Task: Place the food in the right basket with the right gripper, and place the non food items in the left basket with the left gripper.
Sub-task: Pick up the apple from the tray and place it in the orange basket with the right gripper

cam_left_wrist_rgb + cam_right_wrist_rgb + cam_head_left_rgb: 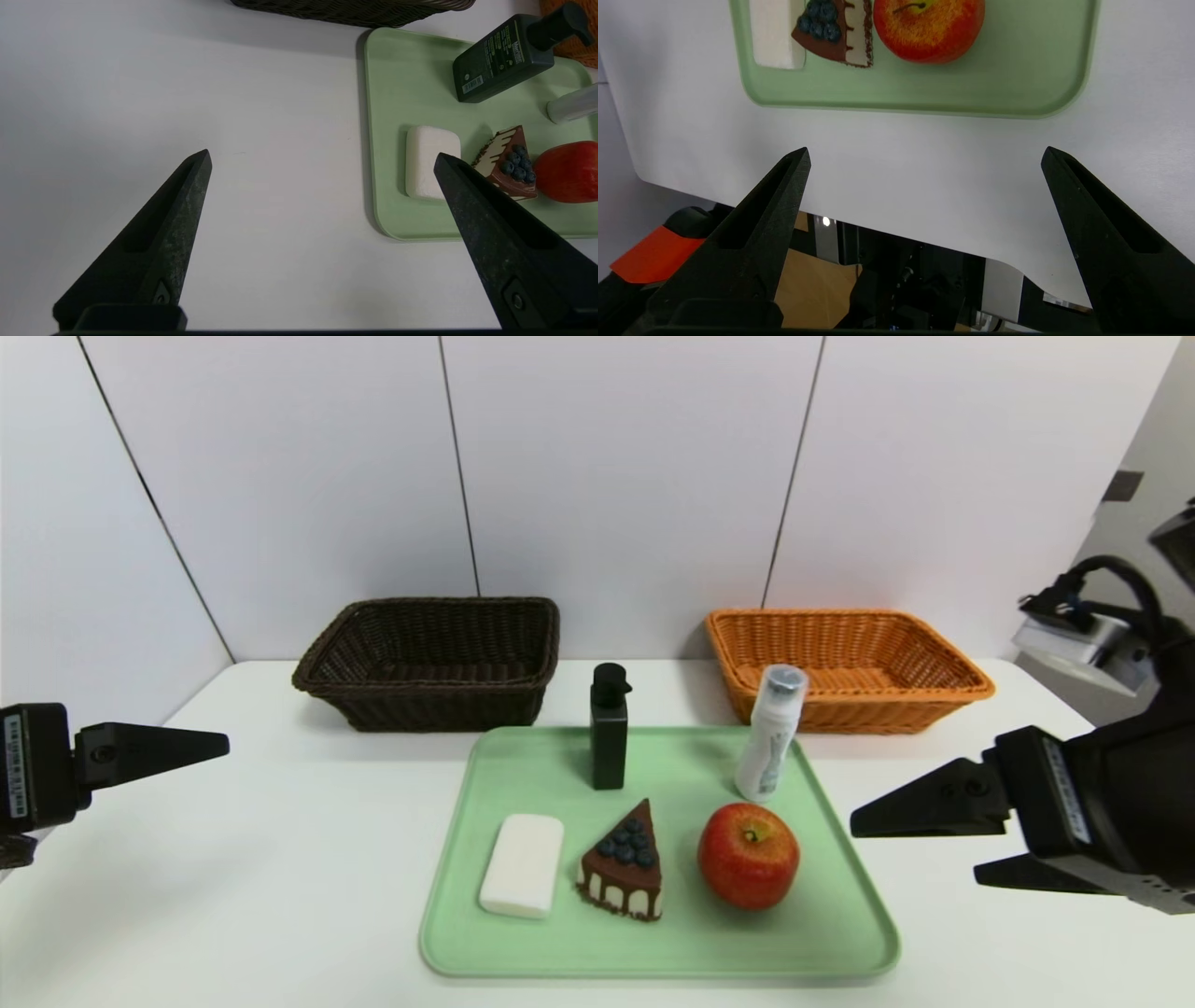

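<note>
Right end effector [926,148] open, beside tray's [658,973] right edge; left open, well apart.

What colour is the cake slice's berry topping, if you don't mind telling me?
The berries are dark blue, seen best in the left wrist view.

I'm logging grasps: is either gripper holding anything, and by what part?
Nothing is held; the left gripper and right gripper are both open and empty.

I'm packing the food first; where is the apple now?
In the head view, the apple sits on the green tray's right side, between the cake slice and right gripper.
</note>
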Controlling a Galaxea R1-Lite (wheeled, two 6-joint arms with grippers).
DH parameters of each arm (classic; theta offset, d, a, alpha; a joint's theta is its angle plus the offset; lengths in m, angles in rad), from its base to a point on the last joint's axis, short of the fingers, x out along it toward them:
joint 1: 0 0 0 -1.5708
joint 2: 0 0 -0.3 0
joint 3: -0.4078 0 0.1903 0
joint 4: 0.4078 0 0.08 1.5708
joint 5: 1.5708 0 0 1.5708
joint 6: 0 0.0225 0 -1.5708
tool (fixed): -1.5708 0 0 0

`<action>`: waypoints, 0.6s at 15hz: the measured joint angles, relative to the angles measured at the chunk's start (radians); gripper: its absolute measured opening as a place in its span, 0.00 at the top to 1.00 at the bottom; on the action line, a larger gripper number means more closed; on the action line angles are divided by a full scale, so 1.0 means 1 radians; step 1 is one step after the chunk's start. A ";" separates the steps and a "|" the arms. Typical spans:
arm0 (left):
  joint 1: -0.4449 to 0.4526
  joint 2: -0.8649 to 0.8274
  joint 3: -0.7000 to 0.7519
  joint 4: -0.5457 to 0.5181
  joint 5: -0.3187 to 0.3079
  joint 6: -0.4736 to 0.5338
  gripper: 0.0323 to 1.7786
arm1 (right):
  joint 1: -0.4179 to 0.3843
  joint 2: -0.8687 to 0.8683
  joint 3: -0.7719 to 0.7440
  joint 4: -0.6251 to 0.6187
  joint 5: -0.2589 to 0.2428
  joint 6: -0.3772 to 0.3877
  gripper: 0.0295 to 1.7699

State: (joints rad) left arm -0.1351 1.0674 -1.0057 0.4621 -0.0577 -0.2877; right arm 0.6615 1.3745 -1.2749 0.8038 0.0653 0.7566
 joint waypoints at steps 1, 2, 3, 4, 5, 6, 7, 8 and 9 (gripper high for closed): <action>-0.003 0.008 0.003 -0.003 0.000 -0.001 0.05 | 0.033 0.031 0.000 0.000 -0.016 0.002 0.03; -0.016 0.018 0.004 -0.004 0.004 -0.003 0.05 | 0.057 0.059 -0.001 -0.003 -0.039 0.002 0.03; -0.034 0.032 0.004 -0.004 0.015 -0.008 0.05 | 0.075 0.087 -0.004 -0.010 -0.074 0.003 0.03; -0.050 0.047 0.001 -0.005 0.037 -0.010 0.05 | 0.092 0.119 -0.009 -0.022 -0.124 0.004 0.03; -0.071 0.060 -0.003 -0.006 0.071 -0.012 0.05 | 0.109 0.147 -0.013 -0.038 -0.176 0.008 0.03; -0.096 0.072 -0.007 -0.007 0.107 -0.013 0.05 | 0.128 0.173 -0.016 -0.052 -0.223 0.010 0.03; -0.125 0.082 -0.009 -0.007 0.140 -0.016 0.05 | 0.144 0.199 -0.018 -0.056 -0.266 0.010 0.03; -0.147 0.088 -0.011 -0.007 0.161 -0.016 0.05 | 0.152 0.222 -0.020 -0.059 -0.303 0.010 0.03; -0.158 0.094 -0.012 -0.007 0.166 -0.016 0.05 | 0.156 0.242 -0.023 -0.060 -0.330 0.010 0.03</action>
State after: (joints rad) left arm -0.2934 1.1613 -1.0174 0.4555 0.1087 -0.3034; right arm 0.8179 1.6164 -1.2983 0.7443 -0.2649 0.7662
